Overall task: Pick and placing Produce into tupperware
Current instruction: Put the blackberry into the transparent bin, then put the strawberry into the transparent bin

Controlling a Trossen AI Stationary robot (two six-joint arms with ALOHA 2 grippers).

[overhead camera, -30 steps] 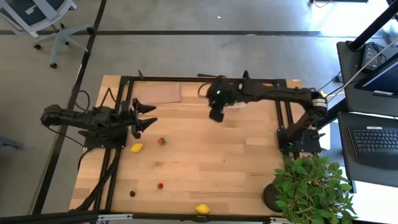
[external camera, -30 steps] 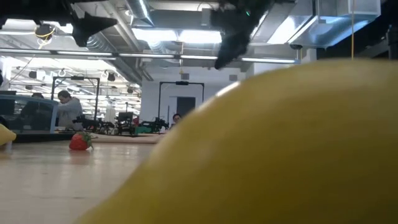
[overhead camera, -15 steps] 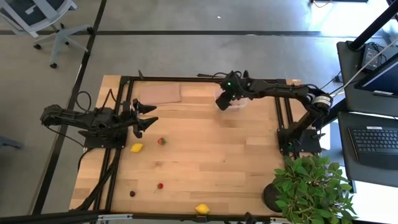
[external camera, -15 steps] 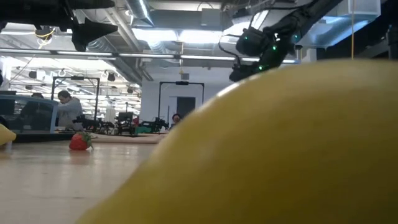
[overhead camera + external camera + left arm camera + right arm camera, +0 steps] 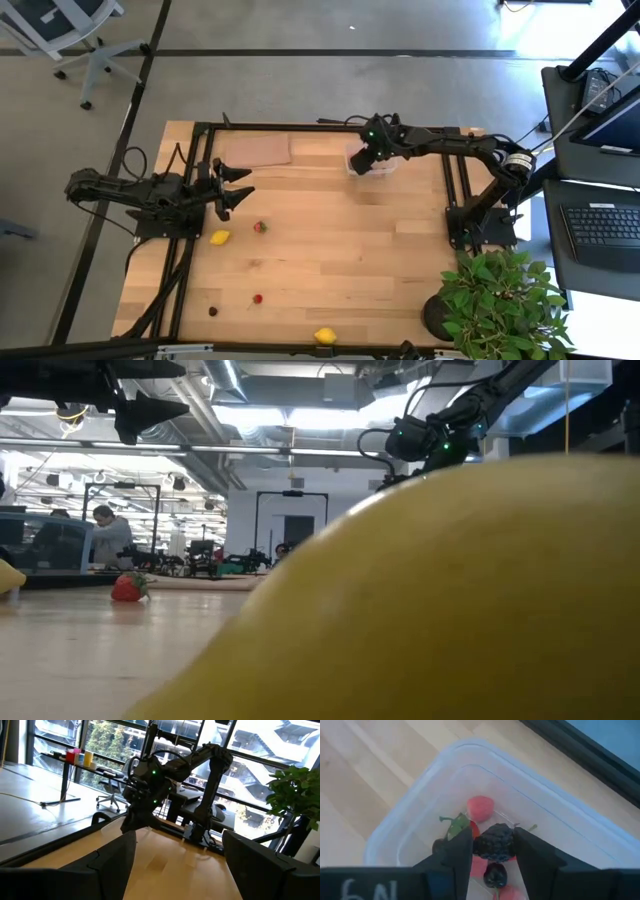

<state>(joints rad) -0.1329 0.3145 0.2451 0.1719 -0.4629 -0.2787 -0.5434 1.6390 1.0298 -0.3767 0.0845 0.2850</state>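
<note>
Right gripper hangs over the tub w/ a dark berry between its fingers – small, light, prob. soft, so pinch its sides gently – while the left gripper, open, waits well apart from the tub.

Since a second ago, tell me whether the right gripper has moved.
Yes. In the high view the right gripper went from left of the tupperware to directly over it, a dark berry between its fingers.
</note>
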